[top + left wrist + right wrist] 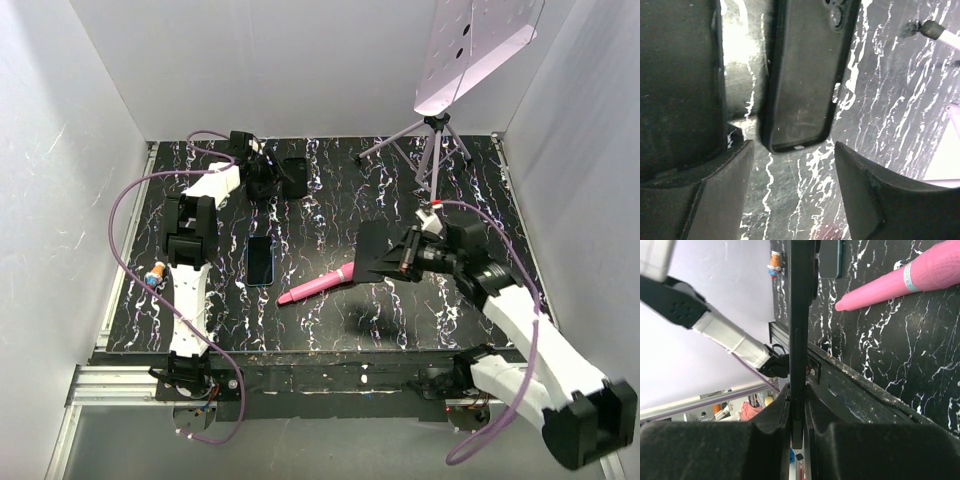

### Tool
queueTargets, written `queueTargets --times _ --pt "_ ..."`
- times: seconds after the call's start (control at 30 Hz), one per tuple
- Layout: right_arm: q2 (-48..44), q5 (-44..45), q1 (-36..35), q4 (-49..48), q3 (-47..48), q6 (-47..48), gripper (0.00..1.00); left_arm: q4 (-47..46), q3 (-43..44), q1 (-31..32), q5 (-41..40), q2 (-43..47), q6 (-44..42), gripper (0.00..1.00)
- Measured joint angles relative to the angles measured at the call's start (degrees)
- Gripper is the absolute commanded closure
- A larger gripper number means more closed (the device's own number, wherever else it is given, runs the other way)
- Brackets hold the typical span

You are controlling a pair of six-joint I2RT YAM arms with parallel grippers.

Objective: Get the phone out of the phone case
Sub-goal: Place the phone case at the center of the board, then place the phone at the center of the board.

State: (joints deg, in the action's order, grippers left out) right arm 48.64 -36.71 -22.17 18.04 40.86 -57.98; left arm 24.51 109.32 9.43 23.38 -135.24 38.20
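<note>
Clenching a stiff, slick dark slab (799,315), probably the phone, is my right pincer (796,407); my left pincer (792,160) hangs released beside the pliable phone case (802,75).

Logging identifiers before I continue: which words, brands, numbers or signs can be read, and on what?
No text can be read.
Phone case: no lettering shows.
Held phone: edge-on, nothing shows.
Second phone: too small to tell.
Pink stick, blue band: blurred.
</note>
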Motion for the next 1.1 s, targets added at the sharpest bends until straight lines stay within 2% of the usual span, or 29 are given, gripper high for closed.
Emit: queueTargets --times 0.17,0.27,0.4,0.57,0.7,0.87,0.97,1.1 --pt "16.22 2.62 -5.99 -6.32 3.15 1.51 0.99 5.33 0.02 -0.31 -3.10 2.56 -3.17 0.27" --pt "27.34 4.81 -9.51 -9.92 9.05 1.57 0.99 7.93 -2.19 -0.61 -6.29 9.51 -5.75 0.27" --pt "39.15 8.17 -13.29 -14.43 16.70 1.25 0.99 7.67 -9.03 -0.85 -9.16 27.12 -8.24 0.26" --pt "53.90 11.13 -17.38 -15.76 27.80 3.21 0.99 1.05 -23.69 -0.87 -8.50 54.53 -8.17 0.26" --pt "60.19 13.68 -19.78 -15.56 30.62 4.98 0.96 -2.10 -34.01 1.14 -7.37 67.08 -8.15 0.26" --pt "62.69 15.23 -21.44 -14.99 30.51 5.95 0.93 -1.01 -45.48 3.98 -7.06 72.02 -7.96 0.26" --pt "64.30 15.41 -21.92 -14.99 31.63 6.45 0.91 1.03 -47.98 4.94 -7.32 72.15 -8.15 0.27" --pt "66.79 16.00 -22.69 -15.23 33.03 6.88 0.78 1.16 -47.91 5.38 -7.54 72.72 -8.72 0.27"
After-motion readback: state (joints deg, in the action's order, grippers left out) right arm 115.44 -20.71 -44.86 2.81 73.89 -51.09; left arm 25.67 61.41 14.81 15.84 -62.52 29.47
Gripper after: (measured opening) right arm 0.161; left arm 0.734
